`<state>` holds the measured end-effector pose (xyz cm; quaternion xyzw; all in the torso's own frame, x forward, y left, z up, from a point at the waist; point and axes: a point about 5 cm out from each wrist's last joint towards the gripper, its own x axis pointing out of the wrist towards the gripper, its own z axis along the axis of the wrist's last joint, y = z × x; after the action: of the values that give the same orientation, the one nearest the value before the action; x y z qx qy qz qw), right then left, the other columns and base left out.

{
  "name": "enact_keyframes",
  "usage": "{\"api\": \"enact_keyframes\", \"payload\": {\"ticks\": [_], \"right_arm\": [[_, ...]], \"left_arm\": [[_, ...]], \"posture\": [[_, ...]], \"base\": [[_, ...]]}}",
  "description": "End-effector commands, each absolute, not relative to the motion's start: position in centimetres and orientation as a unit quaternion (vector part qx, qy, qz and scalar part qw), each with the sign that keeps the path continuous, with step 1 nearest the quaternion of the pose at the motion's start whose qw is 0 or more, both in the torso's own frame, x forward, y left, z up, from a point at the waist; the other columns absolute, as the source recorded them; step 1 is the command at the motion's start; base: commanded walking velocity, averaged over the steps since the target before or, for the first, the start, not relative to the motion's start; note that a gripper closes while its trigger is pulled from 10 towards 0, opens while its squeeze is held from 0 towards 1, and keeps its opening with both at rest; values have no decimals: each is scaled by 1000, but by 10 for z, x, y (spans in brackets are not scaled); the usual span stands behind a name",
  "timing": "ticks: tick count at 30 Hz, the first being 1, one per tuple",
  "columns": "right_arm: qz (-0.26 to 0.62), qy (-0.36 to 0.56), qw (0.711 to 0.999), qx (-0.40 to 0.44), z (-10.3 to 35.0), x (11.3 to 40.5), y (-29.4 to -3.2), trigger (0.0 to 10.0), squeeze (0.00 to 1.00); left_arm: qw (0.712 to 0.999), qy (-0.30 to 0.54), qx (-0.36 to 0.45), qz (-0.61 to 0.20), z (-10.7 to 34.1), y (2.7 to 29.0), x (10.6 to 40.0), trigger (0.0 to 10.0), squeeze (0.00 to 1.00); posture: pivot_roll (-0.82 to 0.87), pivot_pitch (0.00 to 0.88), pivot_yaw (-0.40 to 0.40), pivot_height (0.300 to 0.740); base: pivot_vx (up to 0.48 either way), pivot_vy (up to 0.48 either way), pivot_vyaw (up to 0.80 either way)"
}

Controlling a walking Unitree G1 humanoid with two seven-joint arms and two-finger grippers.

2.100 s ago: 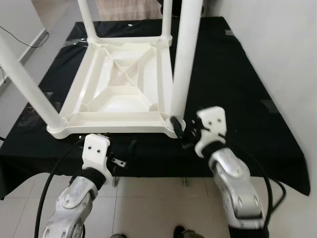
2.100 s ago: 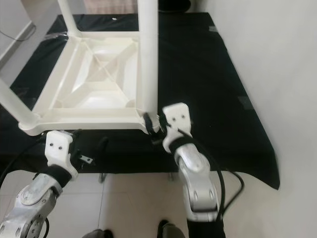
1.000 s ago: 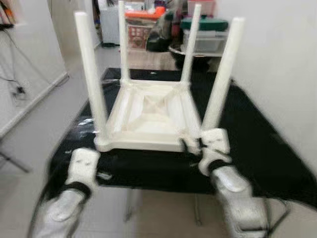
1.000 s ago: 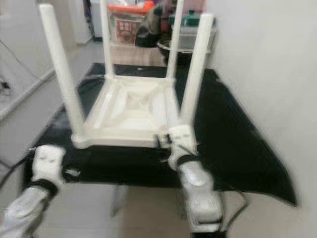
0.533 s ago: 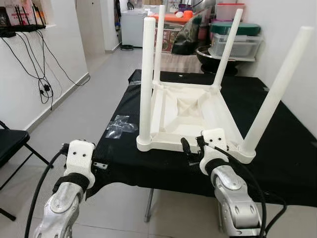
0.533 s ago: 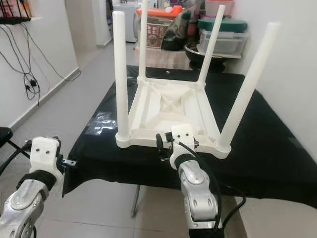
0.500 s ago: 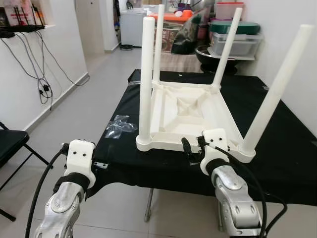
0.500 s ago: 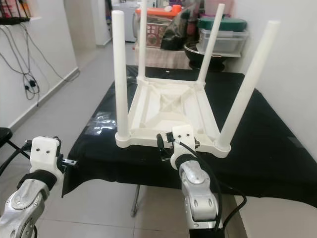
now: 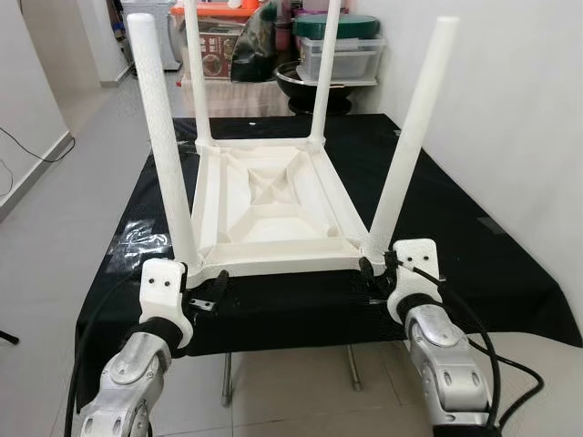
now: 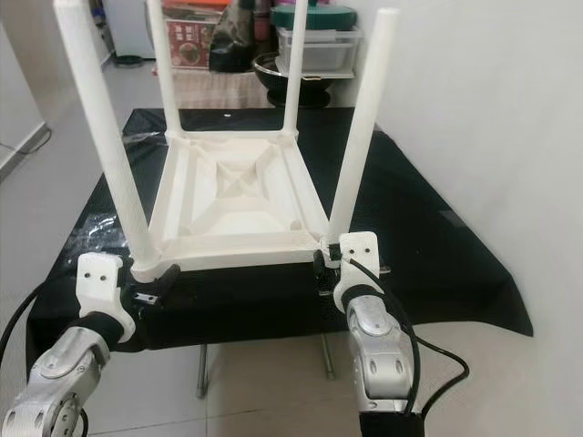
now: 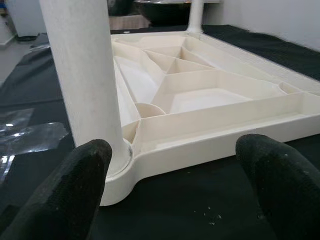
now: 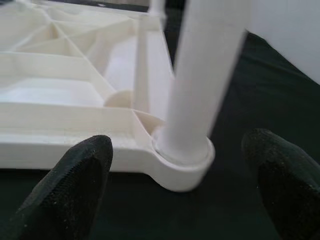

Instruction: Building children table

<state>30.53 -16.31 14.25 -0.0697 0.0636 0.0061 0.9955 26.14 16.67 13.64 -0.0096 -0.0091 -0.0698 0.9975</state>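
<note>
Both end effectors now sit at the near corners of one white children table (image 9: 264, 205), the left end effector (image 9: 211, 293) having closed in from the counter's edge. Upside down on the black-draped counter (image 9: 455, 228), the table points four legs upward. The left end effector's fingers (image 11: 82, 187) spread wide, empty, before the near-left leg (image 9: 164, 146); the right end effector (image 12: 175, 185) gapes, released, around the near-right leg (image 9: 410, 137).

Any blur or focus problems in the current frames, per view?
Eye views: sharp, evenly lit, upturned white table crisp. Left wrist view: left gripper's fingertips soft, near leg in focus. Right wrist view: near leg and the right gripper's fingertips blurred.
</note>
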Motion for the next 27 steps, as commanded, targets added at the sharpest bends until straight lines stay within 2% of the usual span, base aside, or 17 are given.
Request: {"api": "enact_keyframes", "payload": {"ticks": [1,6,12,16,20,27], "right_arm": [[5,69,996,-58,138,305,-165,10000,0],[21,59,996,-65,140,305,-161,10000,0],[29,56,996,-56,142,305,-160,10000,0],[62,28,996,-53,146,303,-151,10000,0],[64,49,995,-51,142,304,-152,10000,0],[59,62,996,-33,137,304,-156,10000,0]], "left_arm": [[997,-9,6,-74,136,168,263,10000,0],[997,-10,9,-77,136,167,263,10000,0],[997,-12,14,-80,137,167,264,10000,0],[997,-15,16,-80,137,167,263,10000,0],[997,-16,17,-79,137,167,263,10000,0],[996,-24,31,-77,139,165,261,10000,0]], "posture": [[38,6,-41,740],[38,6,-40,740],[39,6,-37,740],[42,7,-37,740],[42,7,-38,740],[40,12,-38,740]], "base": [[315,0,-800],[349,0,-480],[363,0,0],[364,0,800],[356,0,0],[0,0,0]]}}
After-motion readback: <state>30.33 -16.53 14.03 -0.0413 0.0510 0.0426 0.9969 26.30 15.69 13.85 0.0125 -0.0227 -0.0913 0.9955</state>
